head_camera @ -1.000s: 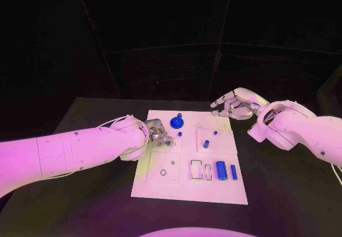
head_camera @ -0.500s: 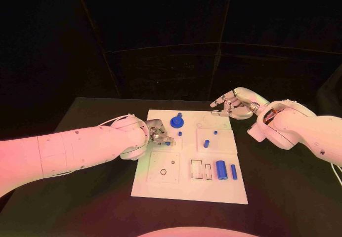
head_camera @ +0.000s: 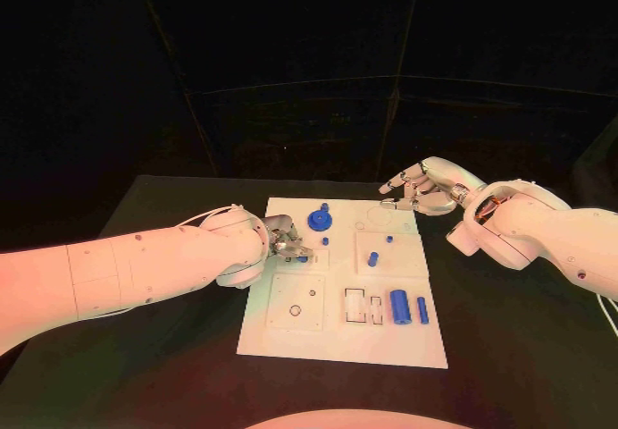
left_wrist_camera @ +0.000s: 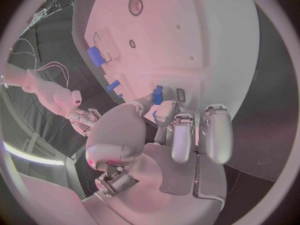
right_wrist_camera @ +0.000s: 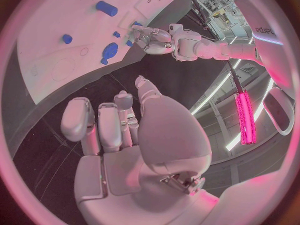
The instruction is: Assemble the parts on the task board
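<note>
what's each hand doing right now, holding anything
Left hand: pinches a small blue part at its fingertips, over the task board.
Right hand: holds nothing, fingers apart, off the board's far right corner.

White task board point(head_camera: 338, 335) flat mid-table, blue parts on it, big cylinder point(head_camera: 399, 307) lying at 4 o'clock, gear point(head_camera: 320, 220) at 12 o'clock
</note>
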Controlling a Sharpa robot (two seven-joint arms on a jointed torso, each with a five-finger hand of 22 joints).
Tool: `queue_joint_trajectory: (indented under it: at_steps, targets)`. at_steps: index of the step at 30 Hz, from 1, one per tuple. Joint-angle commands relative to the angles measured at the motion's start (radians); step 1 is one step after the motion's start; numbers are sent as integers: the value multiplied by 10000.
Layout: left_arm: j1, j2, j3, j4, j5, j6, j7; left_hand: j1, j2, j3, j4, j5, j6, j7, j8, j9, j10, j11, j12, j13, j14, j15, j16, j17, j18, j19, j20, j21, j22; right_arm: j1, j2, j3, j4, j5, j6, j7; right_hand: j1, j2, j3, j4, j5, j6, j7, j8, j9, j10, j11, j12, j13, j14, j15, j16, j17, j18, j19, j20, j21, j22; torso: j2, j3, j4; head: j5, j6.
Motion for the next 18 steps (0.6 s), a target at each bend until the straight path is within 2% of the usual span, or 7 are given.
queue_joint_trajectory:
  at_steps: [1,5,11,18]
  targets:
    - [-33,1,-30,-10,-29,331,-135,7,-140,922,-920,38,27,-87,47,15,30,-19,24,5,1055,-70,32,2634,-122,74,-51,28,244,18,15,5,-7,28,104,110,-48,57,-44,-9,20,-14,-23,24,7,-67,2,-9,-14,189,-7,-32,-5,156,-55,-5,-33,-11,-3,2,-3,13,-9]
    - [-33,4,-29,-52,-29,292,-140,-84,-245,902,-905,38,62,-95,69,27,33,-24,17,-6,1055,-75,32,2634,-124,79,-56,31,255,18,18,5,-36,28,130,114,-48,57,-44,-9,20,-14,-23,24,7,-67,2,-9,-14,189,-7,-32,-5,156,-55,-5,-33,-11,3,0,4,1,-6]
    - [-32,38,-28,-110,-29,248,-148,-426,-355,746,-687,36,141,-99,106,45,36,-24,-4,-43,1055,-77,32,2634,-121,71,-61,16,239,18,22,5,-58,28,135,117,-50,65,-46,-4,22,-11,-24,29,8,-73,1,-21,-25,188,-8,-41,-14,161,-70,-5,-48,-37,2,2,-2,-6,-8]
    - [-30,97,-27,-170,-28,262,-153,-614,-419,589,-560,35,177,-113,127,59,40,-34,-9,-58,1055,-87,32,2634,-121,72,-66,13,244,18,30,5,-56,28,135,119,-50,67,-47,-3,23,-10,-24,31,9,-77,1,-27,-31,184,-8,-56,-31,165,-80,-5,-57,-53,0,5,-6,-12,-22]
